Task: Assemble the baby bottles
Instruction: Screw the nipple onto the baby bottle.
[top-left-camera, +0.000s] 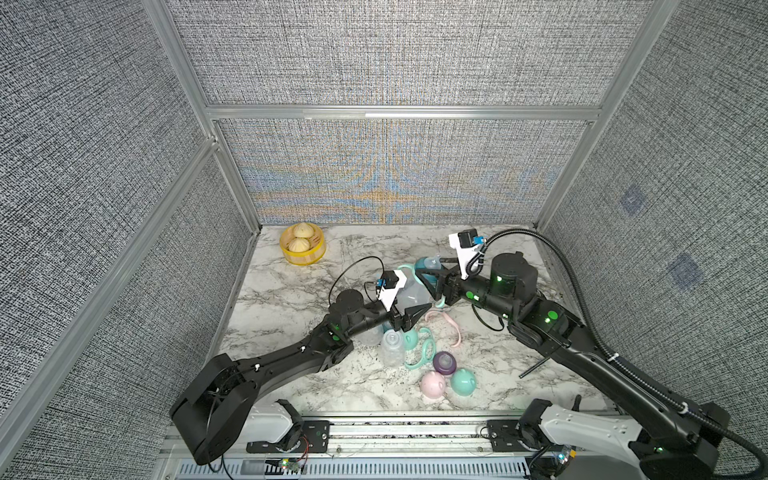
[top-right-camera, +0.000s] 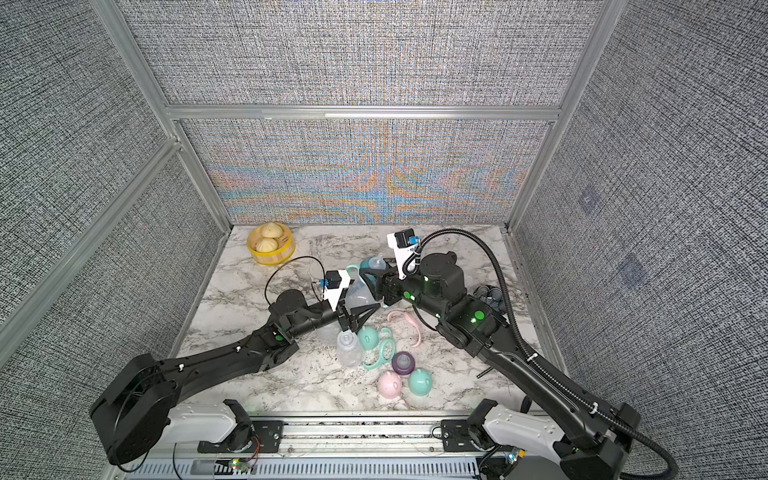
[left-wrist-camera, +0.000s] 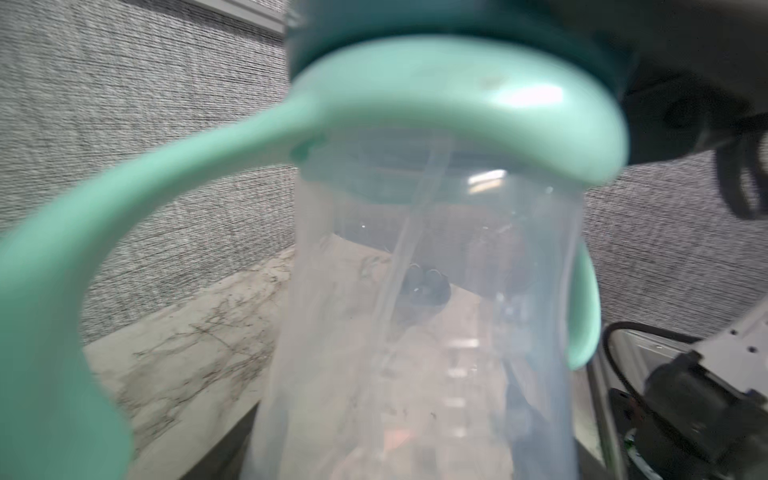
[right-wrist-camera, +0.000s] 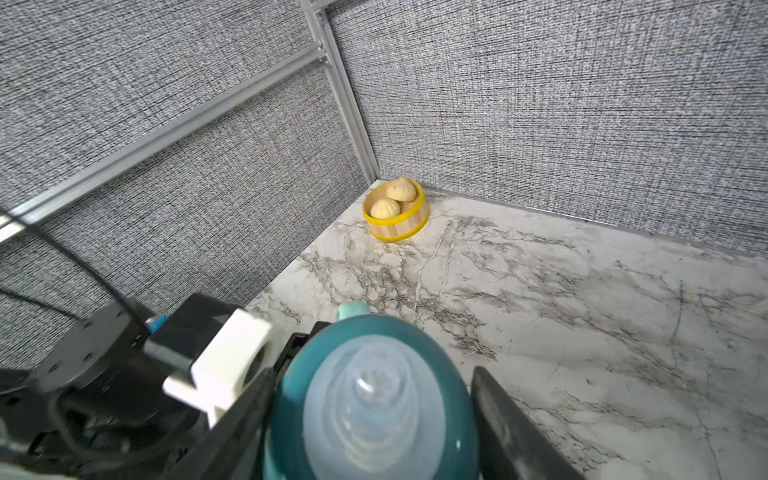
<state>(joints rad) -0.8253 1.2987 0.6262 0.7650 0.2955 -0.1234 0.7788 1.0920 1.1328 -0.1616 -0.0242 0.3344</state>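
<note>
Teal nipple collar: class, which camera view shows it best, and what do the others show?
The right wrist view: the teal nipple collar fills the foreground, sharp, between the fingers of the right gripper. The left wrist view shows only its blurred rim; both top views show it small.

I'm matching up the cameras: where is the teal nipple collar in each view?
Top view: teal collar at centre, towards the back.
Top view: teal collar likewise, centre back.
Left wrist: teal collar along the top edge.
Right wrist: teal collar at bottom centre.
Shared landmark: mint handle, against it in every view.
</note>
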